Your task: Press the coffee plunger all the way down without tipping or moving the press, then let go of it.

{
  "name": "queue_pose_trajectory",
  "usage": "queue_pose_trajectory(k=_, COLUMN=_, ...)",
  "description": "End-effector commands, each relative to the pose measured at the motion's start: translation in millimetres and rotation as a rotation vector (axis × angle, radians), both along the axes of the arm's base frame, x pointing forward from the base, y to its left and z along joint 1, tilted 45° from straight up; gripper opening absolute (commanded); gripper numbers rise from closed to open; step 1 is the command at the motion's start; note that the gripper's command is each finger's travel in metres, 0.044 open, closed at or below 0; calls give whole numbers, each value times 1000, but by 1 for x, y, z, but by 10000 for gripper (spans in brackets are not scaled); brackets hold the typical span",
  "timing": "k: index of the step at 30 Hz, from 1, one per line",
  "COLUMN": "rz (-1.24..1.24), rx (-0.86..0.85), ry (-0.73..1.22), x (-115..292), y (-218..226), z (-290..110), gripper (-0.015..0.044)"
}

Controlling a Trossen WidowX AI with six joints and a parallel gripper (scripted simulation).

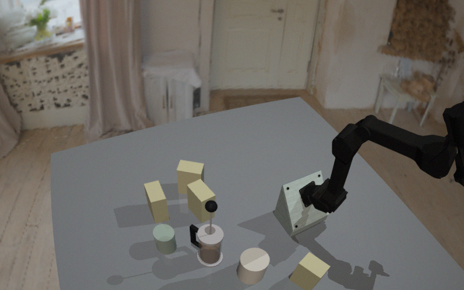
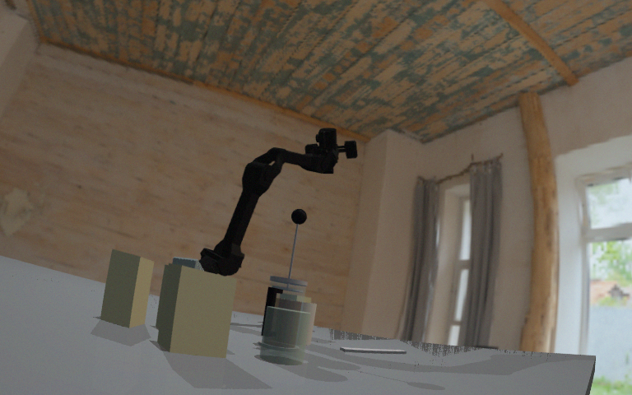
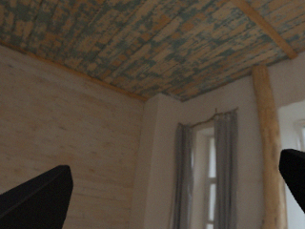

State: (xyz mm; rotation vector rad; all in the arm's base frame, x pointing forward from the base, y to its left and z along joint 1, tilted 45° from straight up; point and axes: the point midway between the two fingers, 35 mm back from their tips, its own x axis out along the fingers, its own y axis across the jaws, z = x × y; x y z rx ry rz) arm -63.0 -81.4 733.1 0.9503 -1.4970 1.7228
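Observation:
The coffee press (image 1: 209, 253) stands upright on the grey table, its black handle (image 1: 194, 235) (image 2: 270, 313) at the left. Its plunger is raised: a thin rod (image 1: 211, 220) (image 2: 293, 252) rises well above the lid (image 1: 214, 235) (image 2: 288, 282) to a round black knob (image 1: 211, 206) (image 2: 298, 216). My gripper (image 3: 177, 168) is open and empty, its two fingers wide apart at the sides of the wrist view, which shows only walls, curtains and ceiling. It is raised away from the press, touching nothing. In the top view the arm runs off the right edge, so the fingertips are hidden there.
A green cylinder (image 1: 164, 240) (image 2: 285, 337) stands beside the press at the handle side, a cream cylinder (image 1: 252, 267) at the other. Several yellow blocks (image 1: 158, 205) (image 1: 201, 203) (image 1: 310, 271) (image 2: 202, 313) stand around. The arm is mounted on a sloped wedge (image 1: 299, 219).

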Motion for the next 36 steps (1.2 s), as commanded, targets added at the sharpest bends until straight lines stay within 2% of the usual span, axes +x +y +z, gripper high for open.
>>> queue_pose_trajectory(k=1, rz=-110, rx=-111, ry=-20, x=-13, y=52, z=-5, gripper=440)
queue_pose_trajectory(k=7, rz=-351, rx=-287, ry=-54, x=-10, y=144, z=-25, gripper=440)
queue_pose_trajectory(k=12, rz=-539, rx=-443, ry=-57, x=19, y=212, z=-49, gripper=440)
queue_pose_trajectory(k=24, rz=-781, rx=-655, ry=67, x=99, y=270, z=-86, gripper=440)
queue_pose_trajectory(k=30, rz=-940, rx=-864, ry=176, x=183, y=297, z=-133, gripper=440)
queue_pose_trajectory(k=36, rz=-1079, rx=-1054, ry=349, x=269, y=288, z=-188, gripper=440)
